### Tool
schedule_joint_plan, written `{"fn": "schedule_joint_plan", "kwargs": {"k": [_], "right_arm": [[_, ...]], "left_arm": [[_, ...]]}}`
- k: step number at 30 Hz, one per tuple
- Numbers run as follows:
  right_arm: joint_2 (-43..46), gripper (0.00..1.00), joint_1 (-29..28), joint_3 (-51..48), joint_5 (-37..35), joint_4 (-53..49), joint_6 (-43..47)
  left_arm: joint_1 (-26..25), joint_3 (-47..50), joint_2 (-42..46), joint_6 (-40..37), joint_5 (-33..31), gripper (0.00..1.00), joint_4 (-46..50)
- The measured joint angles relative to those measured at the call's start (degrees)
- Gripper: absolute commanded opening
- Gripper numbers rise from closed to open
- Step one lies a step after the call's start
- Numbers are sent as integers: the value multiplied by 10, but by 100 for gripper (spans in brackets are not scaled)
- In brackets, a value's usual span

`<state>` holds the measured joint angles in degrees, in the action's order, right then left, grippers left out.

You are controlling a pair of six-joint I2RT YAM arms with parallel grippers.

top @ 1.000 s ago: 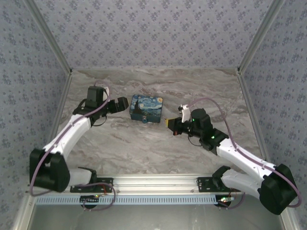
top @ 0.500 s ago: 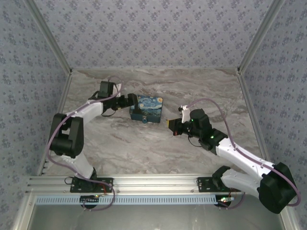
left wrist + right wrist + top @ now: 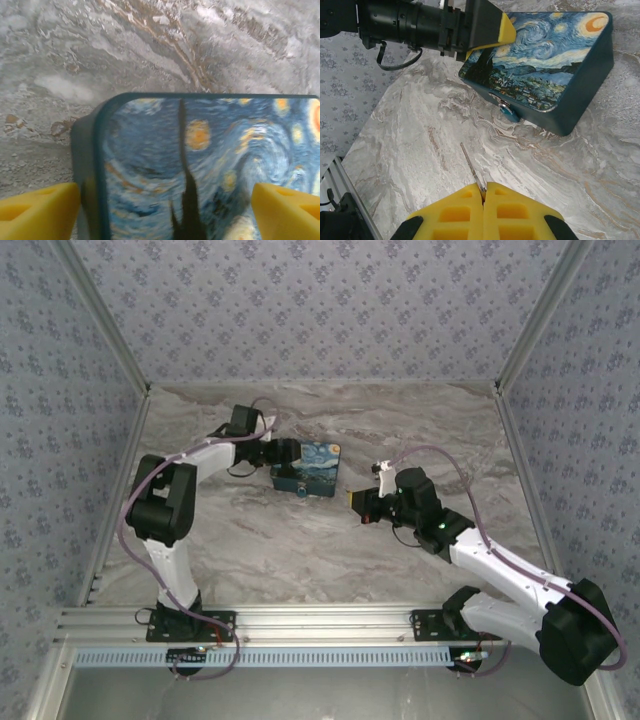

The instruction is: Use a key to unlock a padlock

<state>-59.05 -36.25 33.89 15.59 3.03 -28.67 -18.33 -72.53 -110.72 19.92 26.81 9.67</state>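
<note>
Two left fingers [image 3: 37,204] apart at the box [image 3: 200,165]; key [image 3: 472,168] between right fingers [image 3: 452,214].

box [image 3: 200,165]: left wrist view is soft and blurred; lid cut off by the lower and right edges.
left claw [image 3: 165,200]: both pads [image 3: 35,207] clipped at the bottom corners; contact with the box cannot be told.
key [image 3: 471,169]: only the thin shaft shows; head buried between the pressed-together pads of the right claw [image 3: 484,192]. Too small to make out from above.
padlock [image 3: 508,111]: part hidden against the box's front wall; shackle not discernible.
right claw: fingers cut off by the bottom edge.
</note>
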Motion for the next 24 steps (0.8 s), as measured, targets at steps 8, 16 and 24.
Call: {"fn": "schedule_joint_plan", "kwargs": {"k": [8,16,24], "right_arm": [[10,0,0,0,-5,-17,0],[13,0,0,-3,-4,-21,0],[4,0,0,-10,-4,-21,-5]], "left_arm": [[-21,-8,-1,-31,-3,73,7],[-54,-8,0,-62,-2,73,7],[-78,26,45,-76,-24,82,31]]}}
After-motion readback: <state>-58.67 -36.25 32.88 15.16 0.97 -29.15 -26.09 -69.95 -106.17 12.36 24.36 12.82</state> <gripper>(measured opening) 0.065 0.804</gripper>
